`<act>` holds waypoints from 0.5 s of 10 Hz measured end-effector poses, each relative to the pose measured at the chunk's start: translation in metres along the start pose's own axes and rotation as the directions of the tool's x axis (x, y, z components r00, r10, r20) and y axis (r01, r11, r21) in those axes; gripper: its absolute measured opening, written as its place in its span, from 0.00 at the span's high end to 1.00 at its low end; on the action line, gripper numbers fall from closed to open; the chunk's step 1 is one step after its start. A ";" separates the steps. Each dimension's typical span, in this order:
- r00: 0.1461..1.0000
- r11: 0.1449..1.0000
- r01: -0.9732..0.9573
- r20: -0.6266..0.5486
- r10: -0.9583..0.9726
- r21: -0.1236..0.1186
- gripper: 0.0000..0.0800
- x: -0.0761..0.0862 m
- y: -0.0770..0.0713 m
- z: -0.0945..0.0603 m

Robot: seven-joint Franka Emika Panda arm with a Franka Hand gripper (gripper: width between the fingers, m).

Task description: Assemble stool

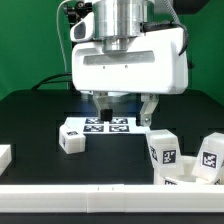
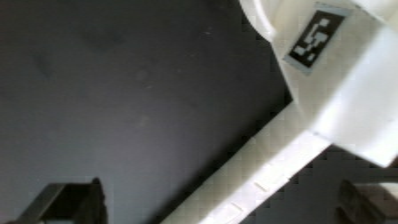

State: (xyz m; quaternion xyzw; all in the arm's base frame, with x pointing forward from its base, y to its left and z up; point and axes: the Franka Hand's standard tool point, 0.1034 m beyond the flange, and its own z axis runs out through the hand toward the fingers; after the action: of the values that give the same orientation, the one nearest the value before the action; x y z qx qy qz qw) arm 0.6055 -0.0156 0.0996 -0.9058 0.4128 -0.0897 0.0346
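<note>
Lying loose on the dark surface [image 1: 30,118]: one stool leg [image 1: 72,137] near the middle, just in front of the marker board [image 1: 105,124]; a second leg [image 1: 163,148] and third leg [image 1: 210,153] grouped at the exterior view's right, perhaps leaning on other white parts, hard to tell. Hovering in front of the board, hand [image 1: 122,108] with fingers spread wide apart, gripping nothing. Plain white block [image 1: 4,155] at the exterior view's left edge.

Marker board [image 1: 106,126] partly behind hand [image 1: 119,110]
</note>
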 end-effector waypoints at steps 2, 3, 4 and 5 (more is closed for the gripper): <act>0.999 0.999 0.047 0.000 -0.047 -0.001 0.19 0.001 0.001 0.000; 0.985 0.985 0.172 0.003 -0.172 -0.010 0.19 0.005 0.010 0.003; 0.958 0.958 0.286 0.007 -0.285 -0.020 0.19 0.008 0.017 0.005; 0.905 0.905 0.425 0.015 -0.424 -0.025 0.19 0.011 0.023 0.005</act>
State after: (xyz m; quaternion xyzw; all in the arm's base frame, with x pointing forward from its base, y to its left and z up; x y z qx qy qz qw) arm 0.5965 -0.0387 0.0926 -0.9746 0.2070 -0.0853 0.0036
